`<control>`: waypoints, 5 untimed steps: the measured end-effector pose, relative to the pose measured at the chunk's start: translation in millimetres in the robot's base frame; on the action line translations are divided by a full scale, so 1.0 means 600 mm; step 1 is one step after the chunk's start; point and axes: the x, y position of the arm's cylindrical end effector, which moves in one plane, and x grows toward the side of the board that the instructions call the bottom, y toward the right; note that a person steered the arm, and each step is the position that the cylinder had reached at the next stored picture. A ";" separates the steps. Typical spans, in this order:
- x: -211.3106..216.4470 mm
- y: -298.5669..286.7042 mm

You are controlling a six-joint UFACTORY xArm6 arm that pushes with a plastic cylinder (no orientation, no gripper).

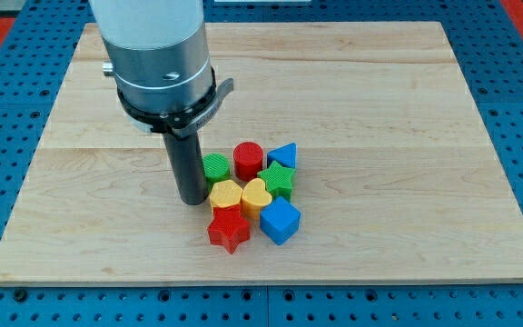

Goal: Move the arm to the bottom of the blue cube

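The blue cube [281, 221] sits at the lower right of a tight cluster of blocks near the board's middle. My tip [192, 199] rests on the board at the cluster's left side, just left of a yellow hexagon [225, 193] and below a green cylinder [215, 167]. The tip is left of the blue cube and a little above it, with the yellow hexagon and a yellow heart between them.
The cluster also holds a red star [229, 229], a green star [278, 179], a red cylinder [248, 159] and a blue triangle [283, 155]. The wooden board [407, 136] lies on a blue pegboard.
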 end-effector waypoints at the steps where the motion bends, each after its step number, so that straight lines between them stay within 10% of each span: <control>1: -0.004 -0.043; 5: -0.022 -0.030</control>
